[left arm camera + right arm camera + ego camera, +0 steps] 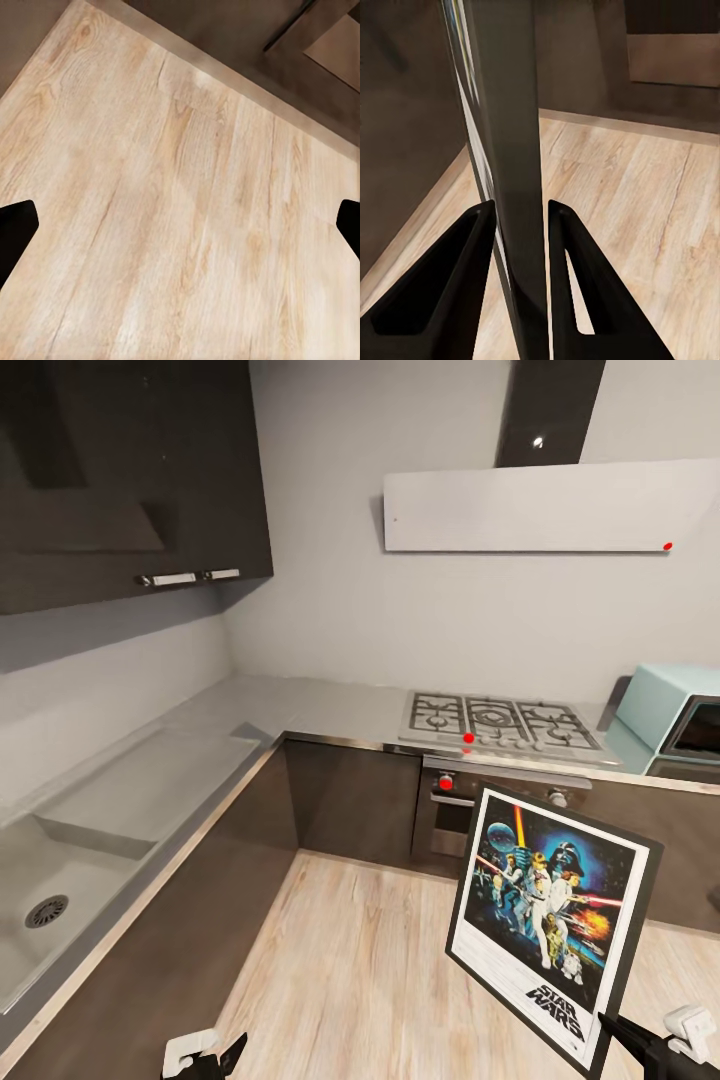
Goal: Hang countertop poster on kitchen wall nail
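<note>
Wooden floor [360, 970], "STAR WARS" poster [550, 920], right hand [519, 217] gripping

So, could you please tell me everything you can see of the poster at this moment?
The poster is an upright rectangle with a thin black frame, a white border, colourful figures on dark blue and a black "STAR WARS" logo at its lower end. It looks like a thin, rigid panel. It is held in the air over the wooden floor, tilted, in front of the oven. The right end effector pinches its right edge near the lower corner between both fingers, seen edge-on from the wrist.
</note>
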